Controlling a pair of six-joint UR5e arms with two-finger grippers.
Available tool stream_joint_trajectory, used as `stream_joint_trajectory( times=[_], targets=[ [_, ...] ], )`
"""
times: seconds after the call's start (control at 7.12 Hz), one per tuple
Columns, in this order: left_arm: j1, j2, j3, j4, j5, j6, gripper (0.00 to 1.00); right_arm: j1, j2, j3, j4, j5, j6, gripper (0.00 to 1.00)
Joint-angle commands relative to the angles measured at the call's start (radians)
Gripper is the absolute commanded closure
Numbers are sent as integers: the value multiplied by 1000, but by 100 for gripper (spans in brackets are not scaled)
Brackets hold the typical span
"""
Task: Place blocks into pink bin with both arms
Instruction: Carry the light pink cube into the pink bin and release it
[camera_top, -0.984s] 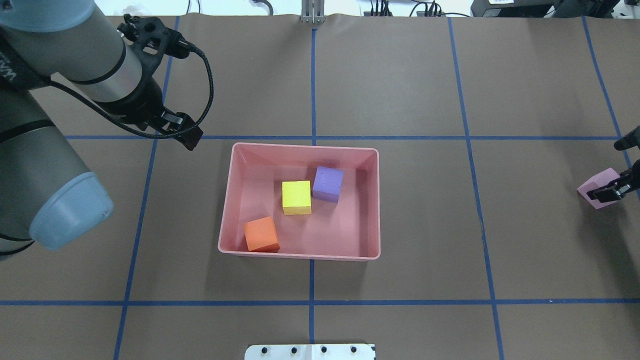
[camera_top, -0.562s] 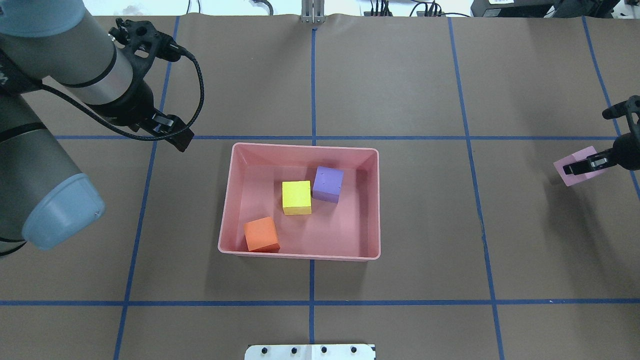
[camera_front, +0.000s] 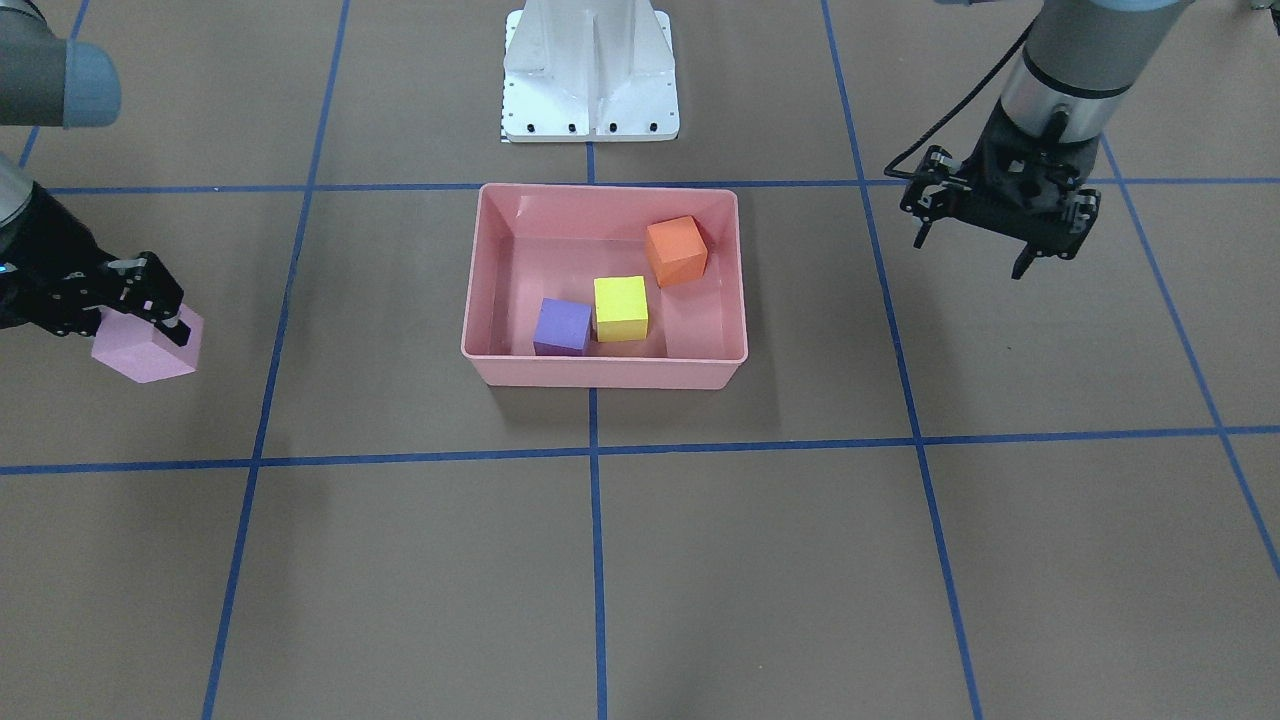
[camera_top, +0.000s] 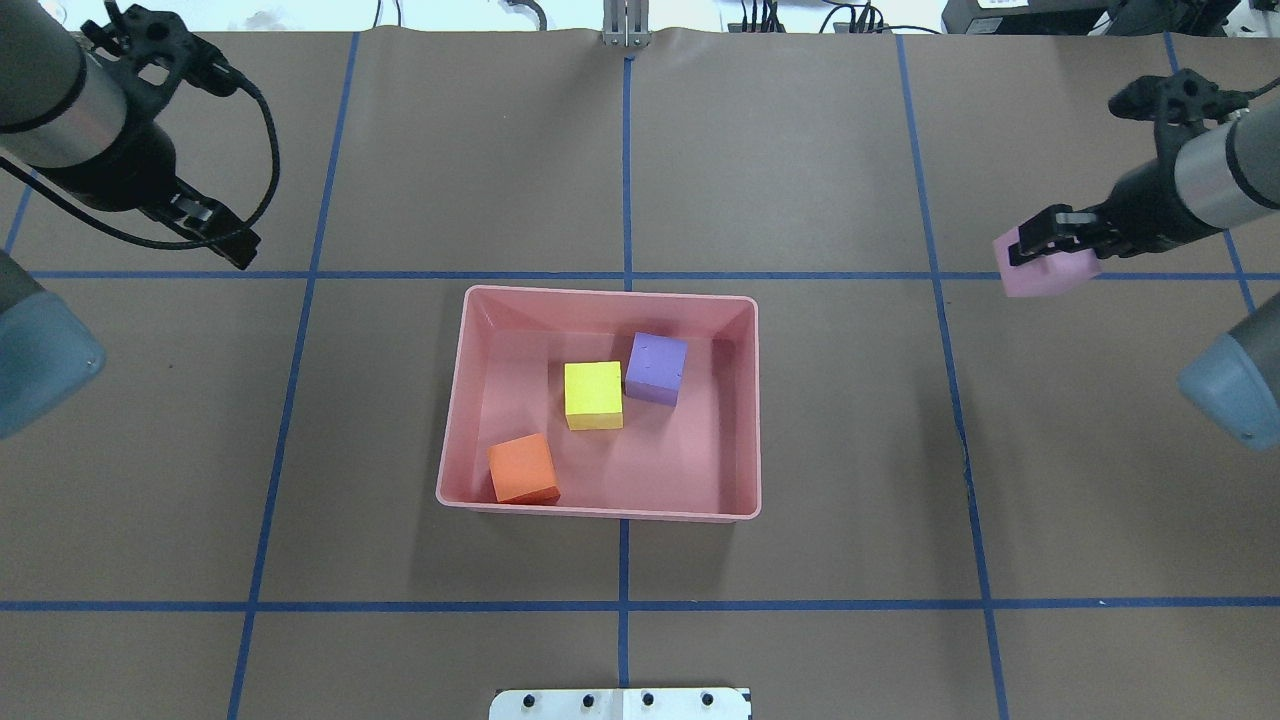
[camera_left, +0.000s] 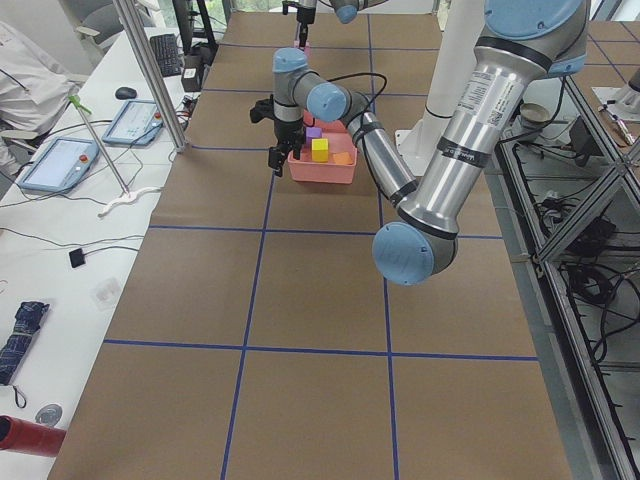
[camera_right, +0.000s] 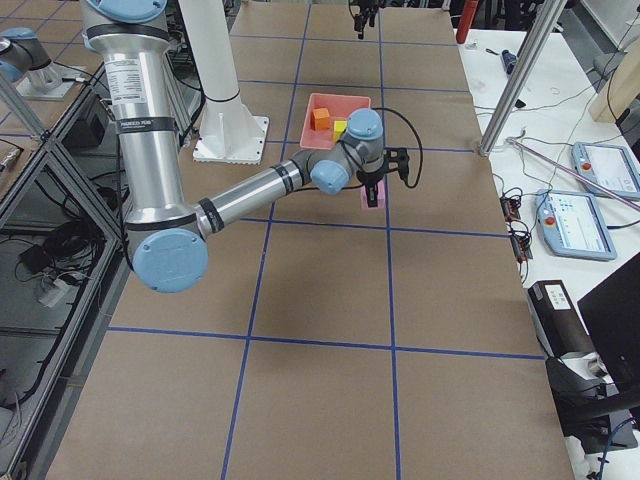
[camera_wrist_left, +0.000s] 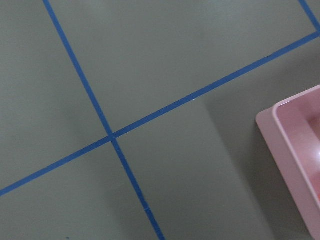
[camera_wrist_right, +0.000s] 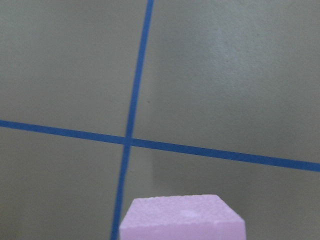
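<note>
Overhead exterior, table (camera_top: 800, 150): brown surface crossed by blue tape lines (camera_top: 627, 180) that form a grid

Left arm (camera_top: 60, 110): comes in at the view's upper left corner, well apart from the bin, with a black cable looping beside its wrist

Right arm (camera_top: 1215, 165): comes in from the view's right edge, its wrist pointing towards the table's middle

White base (camera_front: 590, 70): stands at the robot's edge of the table, just behind the bin in the front-facing view

Pink bin (camera_top: 600, 292): sits upright at the table's centre, straddling the middle tape line; one corner shows in the left wrist view

Left gripper (camera_top: 228, 243): hangs over bare table beside a tape crossing with nothing in it; its jaws are wide apart

Right gripper (camera_top: 1040, 250): clamped on the light pink block (camera_top: 1050, 277), held above the table over a tape line

Light pink block, place: outside the bin, well apart from it, on the robot's right

Orange block (camera_top: 522, 468): inside the bin, in the near left corner against the wall

Yellow block (camera_top: 592, 394): inside the bin, around its middle

Purple block (camera_top: 656, 368): inside the bin, just beside the yellow one on its right; I cannot tell whether the two touch
</note>
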Motion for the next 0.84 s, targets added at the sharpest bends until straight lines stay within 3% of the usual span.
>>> stream_joint_trajectory(
  times=[0.0,0.28,0.56,0.7],
  targets=[
    [-83,74,7,-18,-4,129,0,-154,222,62,-220,-131,262,100],
    [-181,160,103,-170,-128,265,0,-292,359,128,-420,-255,415,100],
    [-221,173,156,-217,-165,310,0,-458,409,126,-445,-422,522,96],
    [-221,173,156,-217,-165,307,0,-529,422,127,-476,-481,556,78]
  ],
)
